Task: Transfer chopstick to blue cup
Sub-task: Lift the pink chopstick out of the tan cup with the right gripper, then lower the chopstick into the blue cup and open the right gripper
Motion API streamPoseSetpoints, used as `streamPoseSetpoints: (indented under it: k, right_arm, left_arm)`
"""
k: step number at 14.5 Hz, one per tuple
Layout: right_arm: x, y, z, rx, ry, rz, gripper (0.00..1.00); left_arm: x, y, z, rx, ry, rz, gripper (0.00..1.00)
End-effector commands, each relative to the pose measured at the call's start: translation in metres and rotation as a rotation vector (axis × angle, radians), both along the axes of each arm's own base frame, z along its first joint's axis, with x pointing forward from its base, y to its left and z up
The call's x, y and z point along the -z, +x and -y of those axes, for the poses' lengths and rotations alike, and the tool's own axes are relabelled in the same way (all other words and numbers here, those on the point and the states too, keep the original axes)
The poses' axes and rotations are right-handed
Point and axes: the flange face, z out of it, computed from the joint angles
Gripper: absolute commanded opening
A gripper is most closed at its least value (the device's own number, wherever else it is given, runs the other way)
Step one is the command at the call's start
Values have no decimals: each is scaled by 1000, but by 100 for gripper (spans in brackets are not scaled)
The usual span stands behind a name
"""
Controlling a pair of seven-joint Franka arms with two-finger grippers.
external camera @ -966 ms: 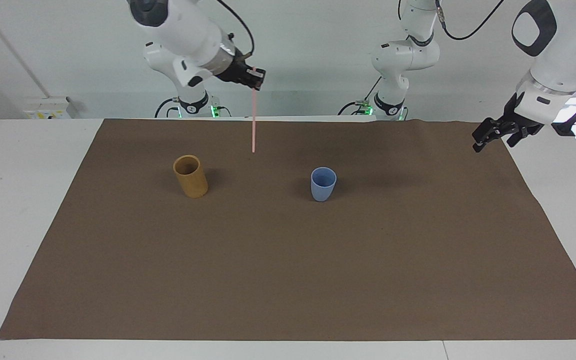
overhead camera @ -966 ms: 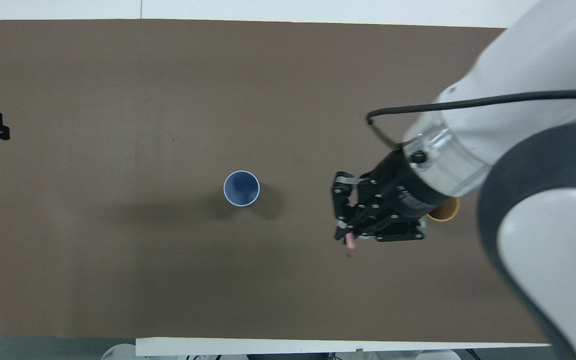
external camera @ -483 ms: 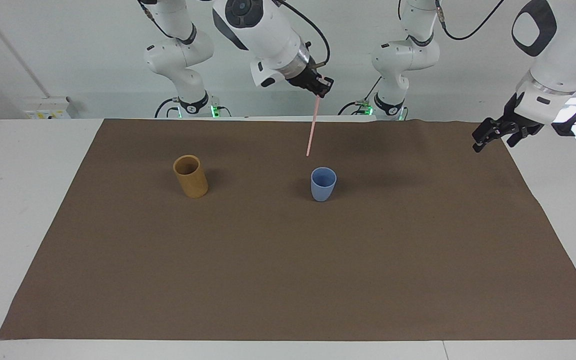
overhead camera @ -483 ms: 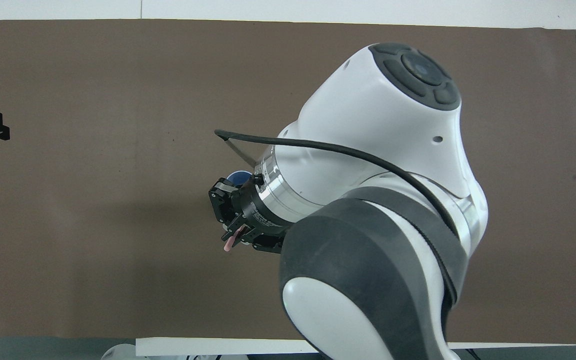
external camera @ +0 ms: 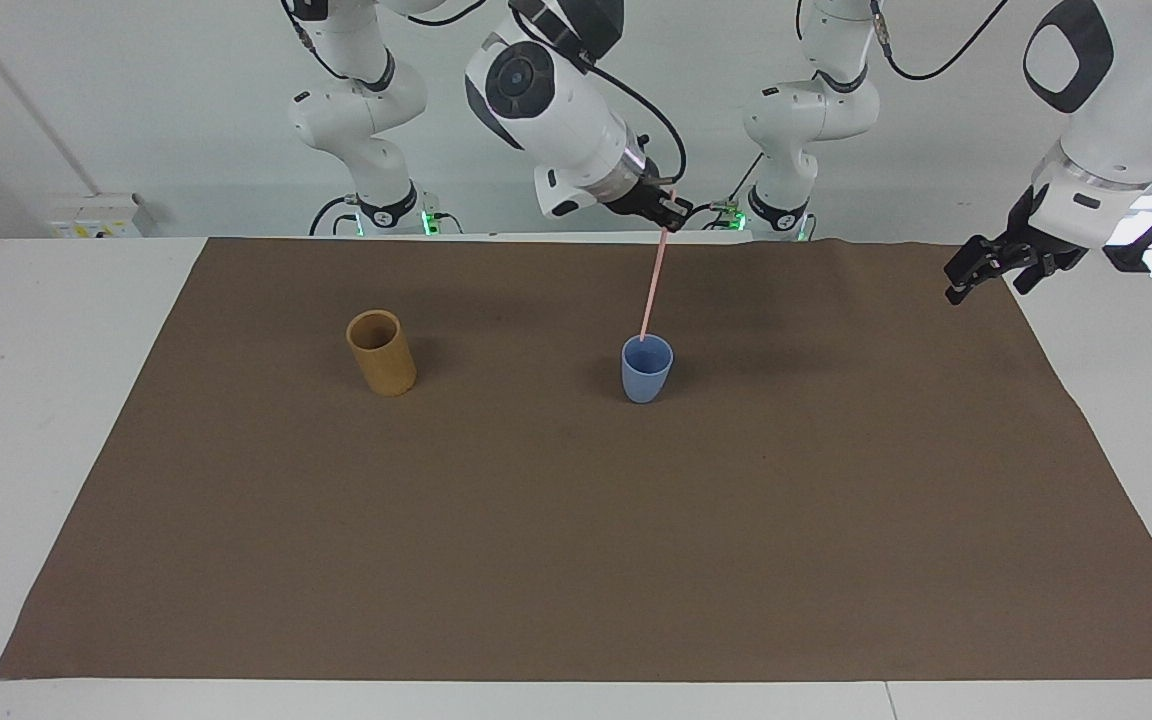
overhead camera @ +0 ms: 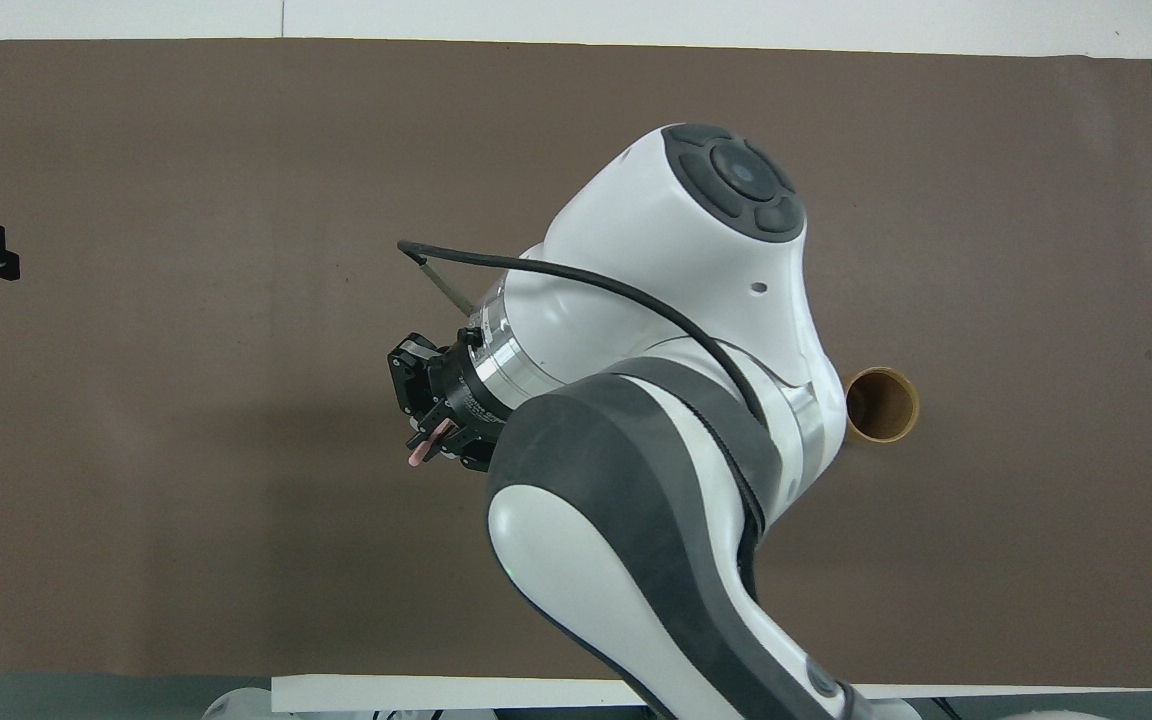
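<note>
Carried from near the tan cup [external camera: 381, 352] across the worktop [external camera: 576, 520], the chopstick [external camera: 652, 290] now hangs tilted with its lower tip at the blue cup [external camera: 646, 368] mouth, clamped in the right gripper [external camera: 668, 210] fingers. Lowering and release likely remain. Left gripper [external camera: 981, 272] waits, fingers apart, over the mat's edge.

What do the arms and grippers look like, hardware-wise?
Both arms have glossy white shells with dark grey joint caps and a silver ring at the wrist. A black cable loops along each. The right gripper and left gripper are black two-finger units with exposed links.
</note>
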Motion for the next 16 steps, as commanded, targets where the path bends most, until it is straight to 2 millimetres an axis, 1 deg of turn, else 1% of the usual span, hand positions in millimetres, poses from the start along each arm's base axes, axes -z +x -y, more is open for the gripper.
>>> streamPoseSetpoints:
  k: [1, 3, 4, 6, 10, 11, 12, 13, 15, 16]
  right_arm:
    - [5, -4, -3, 25, 25, -9, 0]
    - [14, -3, -2, 33, 21, -11, 0]
    - [21, -3, -4, 37, 17, -13, 0]
    - [37, -7, 0, 46, 4, -20, 0]
    - [46, -8, 2, 44, -2, -24, 0]
    - [47, -7, 1, 42, 8, -23, 3]
    - [48, -7, 1, 42, 24, -24, 19]
    - [47, -4, 3, 44, 29, -23, 52]
    - [34, 1, 3, 43, 37, -6, 100]
    - [27, 4, 5, 41, 40, 1, 100]
  left_arm:
    - [0, -5, -2, 3, 8, 0, 100]
    - [0, -5, -3, 3, 10, 0, 100]
    - [0, -5, -2, 3, 8, 0, 100]
    - [-1, -5, -2, 3, 8, 2, 100]
    - [0, -5, -2, 3, 8, 0, 100]
    - [-1, -5, -2, 3, 8, 2, 100]
    - [0, -5, -2, 3, 8, 0, 100]
    - [-1, -5, -2, 3, 8, 2, 100]
    - [0, -5, -2, 3, 8, 0, 100]
    - [-1, -5, -2, 3, 8, 2, 100]
